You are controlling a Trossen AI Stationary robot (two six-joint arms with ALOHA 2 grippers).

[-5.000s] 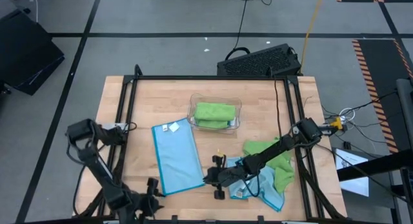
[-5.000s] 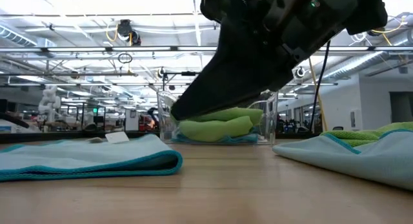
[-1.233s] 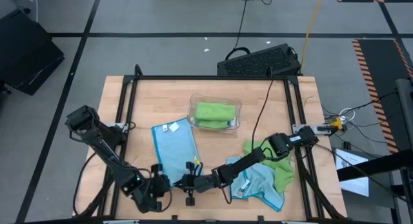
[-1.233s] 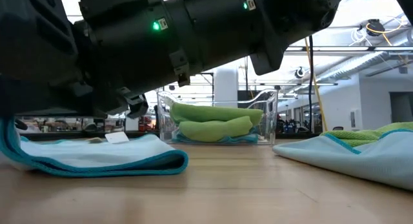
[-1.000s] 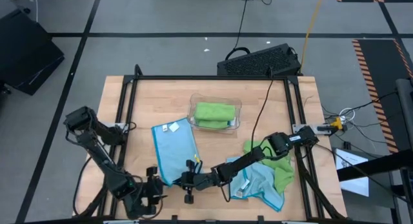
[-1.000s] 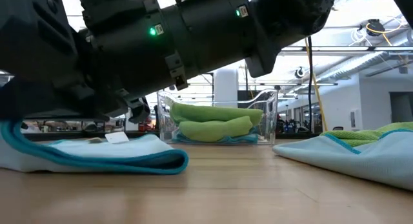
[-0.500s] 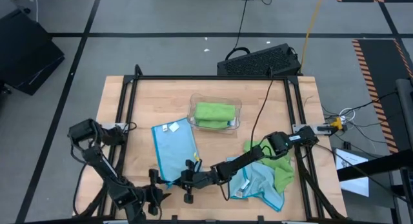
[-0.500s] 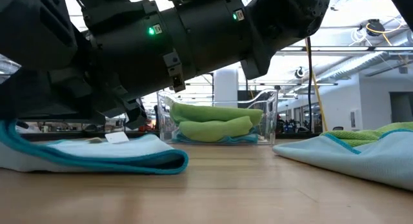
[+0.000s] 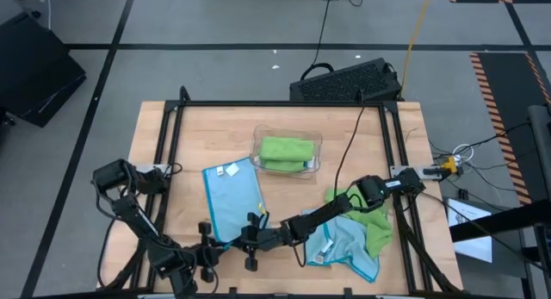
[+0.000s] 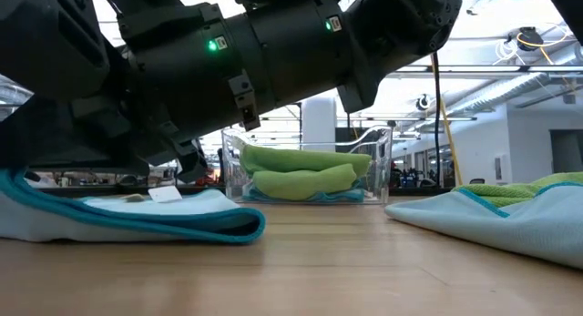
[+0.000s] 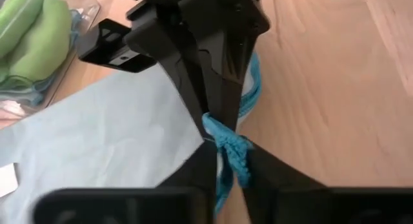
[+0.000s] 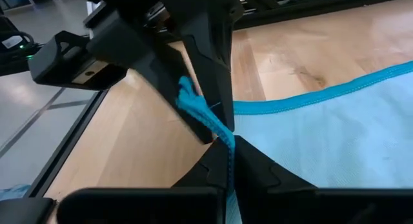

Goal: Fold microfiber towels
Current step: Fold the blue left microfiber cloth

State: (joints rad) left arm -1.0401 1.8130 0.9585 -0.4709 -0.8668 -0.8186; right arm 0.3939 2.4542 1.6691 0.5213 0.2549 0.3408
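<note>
A light blue towel (image 9: 232, 202) with a teal hem lies folded lengthwise on the table's middle left, white tag (image 9: 231, 170) at its far end. Both grippers meet at its near edge. My left gripper (image 9: 215, 248) is shut on the hem, and my right gripper (image 9: 244, 244) faces it, also shut on the hem. In the low view the arms (image 10: 228, 70) hang over the towel (image 10: 137, 216). A folded lime green towel (image 9: 286, 151) lies in the clear tray (image 9: 315, 158). My left gripper pinches a bunched bit of the teal hem (image 11: 227, 145) at the towel's near edge between its two fingers. It comes in low from the table's left. The hem stands a little off the table and the rest of the towel lies flat. My right gripper pinches the same teal hem (image 12: 227, 144) between its two fingers, right beside the left gripper's hold (image 12: 191, 100). It comes in low from the table's right, fingers opposite the left ones. The towel beyond it lies flat on the table.
A heap of lime green and light blue towels (image 9: 355, 230) lies at the near right, under the right arm. The black frame rails (image 9: 164, 161) run along the table's sides. Bare wood shows at the far left and the near middle.
My grippers have come together at the towel's near edge, and the left one has shut on the hem there. The right gripper is shut on the hem too and the towel has stayed where it was.
</note>
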